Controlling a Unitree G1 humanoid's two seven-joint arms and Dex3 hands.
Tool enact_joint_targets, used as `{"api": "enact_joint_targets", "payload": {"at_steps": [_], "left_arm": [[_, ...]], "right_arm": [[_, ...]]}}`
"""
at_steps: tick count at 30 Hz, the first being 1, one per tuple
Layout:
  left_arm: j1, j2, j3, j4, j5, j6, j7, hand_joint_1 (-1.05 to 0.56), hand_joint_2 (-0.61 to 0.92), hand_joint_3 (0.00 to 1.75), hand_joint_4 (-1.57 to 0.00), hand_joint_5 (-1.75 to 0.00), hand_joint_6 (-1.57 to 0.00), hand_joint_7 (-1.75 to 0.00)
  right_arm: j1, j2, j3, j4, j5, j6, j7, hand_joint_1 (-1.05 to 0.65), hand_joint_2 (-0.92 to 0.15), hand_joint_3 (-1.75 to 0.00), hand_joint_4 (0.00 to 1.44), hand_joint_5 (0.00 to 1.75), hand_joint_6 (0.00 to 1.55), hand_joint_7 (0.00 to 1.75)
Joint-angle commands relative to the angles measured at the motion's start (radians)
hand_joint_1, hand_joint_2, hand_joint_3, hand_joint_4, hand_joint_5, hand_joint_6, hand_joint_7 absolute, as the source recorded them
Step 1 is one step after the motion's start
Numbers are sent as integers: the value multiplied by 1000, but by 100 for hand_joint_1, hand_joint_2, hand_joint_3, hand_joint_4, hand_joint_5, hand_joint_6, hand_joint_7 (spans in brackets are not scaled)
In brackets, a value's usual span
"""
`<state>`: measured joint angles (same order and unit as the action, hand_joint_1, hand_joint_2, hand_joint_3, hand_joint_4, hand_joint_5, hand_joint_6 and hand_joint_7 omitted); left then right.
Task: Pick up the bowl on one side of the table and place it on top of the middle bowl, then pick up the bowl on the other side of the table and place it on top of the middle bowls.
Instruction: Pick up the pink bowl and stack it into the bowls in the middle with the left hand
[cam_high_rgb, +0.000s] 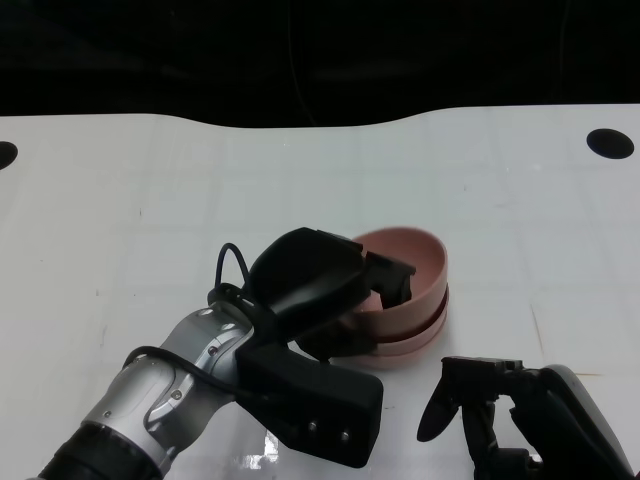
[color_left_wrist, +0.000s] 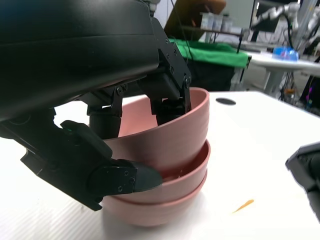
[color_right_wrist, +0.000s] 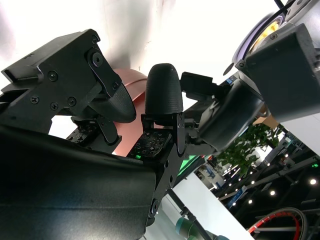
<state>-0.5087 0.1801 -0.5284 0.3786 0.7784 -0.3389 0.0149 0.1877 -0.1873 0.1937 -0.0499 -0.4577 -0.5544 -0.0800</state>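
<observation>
Left hand releasing the top bowl on the stack.
The three nested pink bowls are sitting upright, mouths up, mid-desk, well away from every edge; the right hand is hovering just beside them, fingers nearly closed, holding nothing.

left hand releases top bowl of pink stack; right hand apart, fingers nearly closed.

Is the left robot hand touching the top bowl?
Touching. In the left wrist view, the left robot hand is releasing the top bowl: fingers inside the rim, thumb on its outer wall.
</observation>
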Motion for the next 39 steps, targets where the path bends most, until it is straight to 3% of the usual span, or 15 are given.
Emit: {"api": "enact_joint_targets", "payload": {"at_steps": [1,3,4,7,16,29,32,39], "left_arm": [[-27,25,-21,-13,31,23,-39,-32,90,24,-71,-99,-82,-40],[-28,34,-32,-26,50,35,-56,-34,92,19,-67,-88,-78,-26],[-29,40,-37,-34,62,38,-63,-36,92,17,-63,-71,-74,-15],[-30,51,-50,-54,86,55,-84,-42,92,17,-57,-46,-65,-3],[-14,82,-66,-115,142,94,-104,-67,92,29,-20,-19,-29,0],[69,141,17,-276,29,101,-169,-71,92,37,-12,-26,-24,-1],[111,168,63,-316,-32,77,-169,-72,92,39,-1,-57,-27,-2],[197,211,134,-399,-83,51,-155,-68,92,40,-2,-72,-31,-4]], "right_arm": [[5,-13,-5,-3,-3,1,-3,-6,-13,-160,90,174,85,132],[5,-12,-4,-7,-5,4,-3,-6,-13,-160,90,174,85,131],[5,-12,-4,-8,-4,5,-1,-6,-13,-160,90,174,85,131],[4,-13,-4,-6,0,0,-1,-6,-14,-159,89,174,85,131],[5,-14,-3,-7,2,5,4,-7,-15,-157,88,174,85,131],[3,-14,-3,-4,1,5,2,-6,-13,-159,89,175,85,132],[3,-13,-3,-6,2,9,4,-6,-13,-159,89,175,85,132],[-3,-11,-2,0,-2,6,-2,-6,-13,-159,91,175,86,132]]}}
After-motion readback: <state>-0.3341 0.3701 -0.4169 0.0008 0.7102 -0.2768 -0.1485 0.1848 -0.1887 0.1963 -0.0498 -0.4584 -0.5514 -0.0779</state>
